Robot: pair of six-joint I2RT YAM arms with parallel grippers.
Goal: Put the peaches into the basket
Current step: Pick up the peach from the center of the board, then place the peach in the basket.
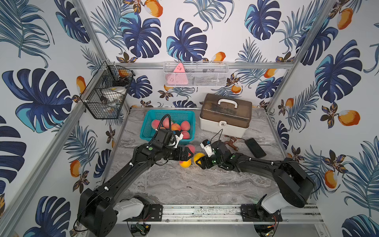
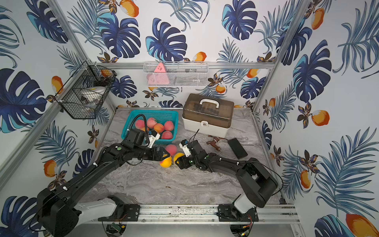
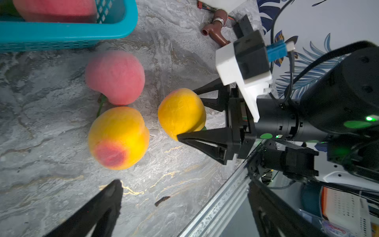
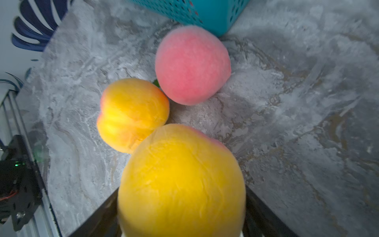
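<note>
Worktop (image 1: 184, 184) in front of the basket's (image 1: 168, 111) near right corner carries three loose fruits. Farthest from the basket are two yellow ones. One yellow peach (image 4: 181, 184) is clamped between the fingers of the right end effector (image 3: 185, 115). The second yellow peach (image 3: 119, 137) lies just beside it, with the left end effector (image 1: 189, 156) close by, spread wide and holding nothing. A pink peach (image 3: 114, 77) lies nearer the basket, just outside its wall. Inside the basket rest at least five more peaches (image 1: 185, 125).

R claw (image 3: 186, 113) grips yellow peach (image 3: 181, 110); pink peach (image 3: 114, 77) & red-spotted peach (image 3: 118, 137) beside, nr basket (image 3: 61, 30).
</note>
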